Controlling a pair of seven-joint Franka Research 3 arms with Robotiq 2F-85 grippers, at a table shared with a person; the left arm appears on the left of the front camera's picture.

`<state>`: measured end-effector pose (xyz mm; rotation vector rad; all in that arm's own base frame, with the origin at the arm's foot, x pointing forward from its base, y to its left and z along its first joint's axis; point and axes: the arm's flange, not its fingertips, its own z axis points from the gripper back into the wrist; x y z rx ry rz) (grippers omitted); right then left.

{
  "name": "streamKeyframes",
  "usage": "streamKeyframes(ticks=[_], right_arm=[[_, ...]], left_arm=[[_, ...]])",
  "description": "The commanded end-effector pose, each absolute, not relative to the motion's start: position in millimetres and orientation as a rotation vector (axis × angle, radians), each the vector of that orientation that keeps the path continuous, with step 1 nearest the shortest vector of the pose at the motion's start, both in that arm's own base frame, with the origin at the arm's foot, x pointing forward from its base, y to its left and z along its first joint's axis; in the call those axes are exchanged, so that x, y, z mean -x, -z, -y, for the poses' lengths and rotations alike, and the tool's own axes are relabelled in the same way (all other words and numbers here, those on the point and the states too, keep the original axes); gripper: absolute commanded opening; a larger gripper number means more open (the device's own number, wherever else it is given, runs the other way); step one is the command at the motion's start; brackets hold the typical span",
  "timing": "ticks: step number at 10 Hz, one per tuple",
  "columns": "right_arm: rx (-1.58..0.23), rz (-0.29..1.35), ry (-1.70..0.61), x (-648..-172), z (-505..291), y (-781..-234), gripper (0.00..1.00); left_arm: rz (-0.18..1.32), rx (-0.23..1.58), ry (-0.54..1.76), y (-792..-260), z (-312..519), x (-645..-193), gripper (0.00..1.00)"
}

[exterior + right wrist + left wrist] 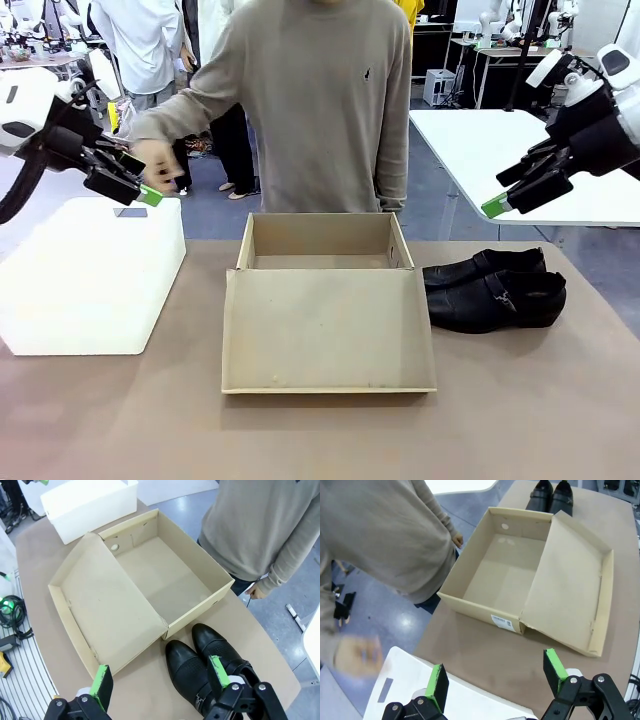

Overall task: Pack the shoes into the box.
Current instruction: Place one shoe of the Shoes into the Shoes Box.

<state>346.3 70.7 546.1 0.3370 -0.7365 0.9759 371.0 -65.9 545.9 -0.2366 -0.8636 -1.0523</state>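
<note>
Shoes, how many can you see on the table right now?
2. The nearer shoe and the farther shoe lie side by side on the table, on the robot's right of the open box. The box's inside is in plain view and holds none.

Lighting: bright, even, from overhead, indoors.
Shadows: soft and thin, along the near edge of the box lid and under the shoes.
Glare: white plastic box nearly washed out; faint sheen on the shoe leather.
Blur: person's hand smeared in the front and left wrist views.
Distortion: worktop edges bow in the wrist views.
</note>
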Motion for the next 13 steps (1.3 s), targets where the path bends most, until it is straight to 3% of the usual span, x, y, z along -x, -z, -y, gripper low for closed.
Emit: streamKeyframes(ticks=[1, 13], right_arm=[[-0.353, 0.739, -0.983, -347.4, -70.9, -545.5, 1.00], [-0.353, 0.739, -0.983, -347.4, -70.9, -545.5, 1.00]], left_arm=[[0.871, 0.253, 1.063, -544.7, 63.2, -371.6, 1.00], [0.871, 0.253, 1.063, -544.7, 63.2, -371.6, 1.00]])
